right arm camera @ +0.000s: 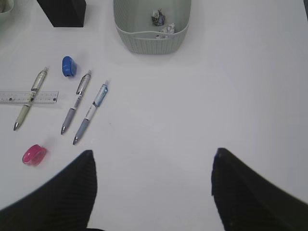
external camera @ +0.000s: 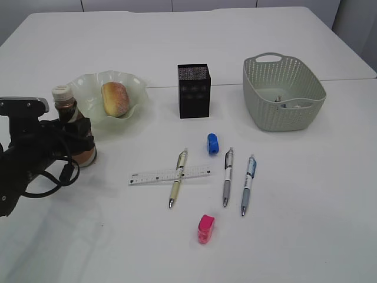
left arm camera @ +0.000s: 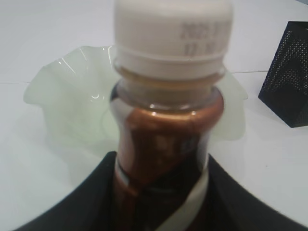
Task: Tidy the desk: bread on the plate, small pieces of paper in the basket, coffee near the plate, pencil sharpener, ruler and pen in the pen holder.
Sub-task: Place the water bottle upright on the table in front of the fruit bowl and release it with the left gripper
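Closest to my left wrist cam is the brown Nescafe coffee bottle with the white cap (left arm camera: 168, 96). My left gripper (external camera: 70, 138) is clamped around its body, and it stands on the white bench (external camera: 306, 236) just beside the pale green ruffled glass plate (external camera: 136, 88). I'd guess it's hefty, rigid and a bit slick, so a mid-body hold below the neck seems right.

One golden-brown oval bun (external camera: 115, 98) sits on that plate; soft, so it would want a gentle squeeze.

Next comes one clear-white plastic ruler (external camera: 159, 175), thin and flat, awkward to pinch, crossed by a cream pen (external camera: 178, 186). That's one of three pens with the grey pen (external camera: 227, 184) and the blue-grey pen (external camera: 247, 184); light, grab mid-barrel. One black perforated pen holder (external camera: 194, 90). Two sharpeners, a blue pencil sharpener (external camera: 212, 143) and a pink pencil sharpener (external camera: 205, 229), small and hard.

One grey-green woven-look basket (external camera: 259, 103) holds two crumpled paper balls (right arm camera: 159, 18).

My right gripper (right arm camera: 154, 187) hangs wide apart, holding nothing.
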Robot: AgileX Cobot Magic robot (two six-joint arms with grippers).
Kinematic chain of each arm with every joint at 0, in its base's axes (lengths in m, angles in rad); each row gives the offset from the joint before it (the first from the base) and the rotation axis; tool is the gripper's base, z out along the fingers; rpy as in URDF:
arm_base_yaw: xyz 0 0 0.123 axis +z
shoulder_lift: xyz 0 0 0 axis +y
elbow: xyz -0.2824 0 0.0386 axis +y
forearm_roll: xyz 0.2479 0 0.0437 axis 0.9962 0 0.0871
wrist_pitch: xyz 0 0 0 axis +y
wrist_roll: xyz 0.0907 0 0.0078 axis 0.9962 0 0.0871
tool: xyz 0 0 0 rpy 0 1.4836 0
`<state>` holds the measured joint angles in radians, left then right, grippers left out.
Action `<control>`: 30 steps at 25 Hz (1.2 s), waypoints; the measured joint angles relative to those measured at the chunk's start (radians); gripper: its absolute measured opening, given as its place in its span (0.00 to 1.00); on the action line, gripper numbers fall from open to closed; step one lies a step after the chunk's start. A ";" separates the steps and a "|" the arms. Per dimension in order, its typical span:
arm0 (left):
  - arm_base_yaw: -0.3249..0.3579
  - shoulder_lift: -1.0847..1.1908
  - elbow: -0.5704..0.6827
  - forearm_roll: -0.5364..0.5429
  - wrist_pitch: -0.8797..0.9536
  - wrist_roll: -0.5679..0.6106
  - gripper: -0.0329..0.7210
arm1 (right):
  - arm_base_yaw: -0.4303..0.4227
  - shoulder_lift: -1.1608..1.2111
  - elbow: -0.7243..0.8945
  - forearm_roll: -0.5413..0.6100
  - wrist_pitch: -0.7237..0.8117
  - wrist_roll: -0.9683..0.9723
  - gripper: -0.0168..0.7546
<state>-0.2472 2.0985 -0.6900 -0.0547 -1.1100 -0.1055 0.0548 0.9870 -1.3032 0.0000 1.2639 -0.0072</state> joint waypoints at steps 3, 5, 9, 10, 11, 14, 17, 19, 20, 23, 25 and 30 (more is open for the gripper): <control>0.000 0.000 0.000 0.002 -0.002 0.000 0.47 | 0.000 0.000 0.000 0.000 0.000 0.000 0.77; 0.000 0.000 0.000 0.004 -0.002 -0.008 0.48 | 0.000 0.000 0.000 0.000 0.000 0.000 0.77; 0.000 0.000 0.000 0.004 -0.002 -0.017 0.53 | 0.000 0.000 0.000 0.000 0.000 0.007 0.77; 0.000 0.000 0.000 0.004 -0.002 -0.019 0.54 | 0.000 0.000 0.000 0.000 0.000 0.002 0.77; 0.000 0.000 0.000 0.004 -0.002 -0.019 0.57 | 0.000 0.000 0.000 0.000 0.000 0.007 0.77; 0.000 0.000 0.000 0.008 -0.004 -0.021 0.65 | 0.000 0.000 0.000 0.000 0.000 0.002 0.77; 0.000 0.000 -0.002 0.007 -0.020 -0.027 0.71 | 0.000 0.000 0.000 0.000 0.000 0.002 0.77; 0.000 0.000 -0.005 0.007 -0.028 -0.030 0.73 | 0.000 0.000 0.000 0.000 0.000 0.002 0.77; 0.000 0.000 -0.005 0.008 -0.028 -0.031 0.73 | 0.000 0.000 0.000 0.000 0.000 0.002 0.77; 0.000 -0.002 -0.007 0.011 -0.028 -0.034 0.73 | 0.000 0.000 0.000 0.000 0.000 0.002 0.77; 0.000 -0.011 -0.007 0.011 -0.028 -0.034 0.73 | 0.000 0.000 0.000 0.000 0.000 0.002 0.77; 0.000 -0.069 -0.007 0.011 -0.028 -0.034 0.74 | 0.000 0.000 0.000 0.000 0.000 0.000 0.77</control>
<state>-0.2472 2.0290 -0.6967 -0.0435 -1.1377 -0.1390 0.0548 0.9870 -1.3032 0.0000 1.2639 -0.0071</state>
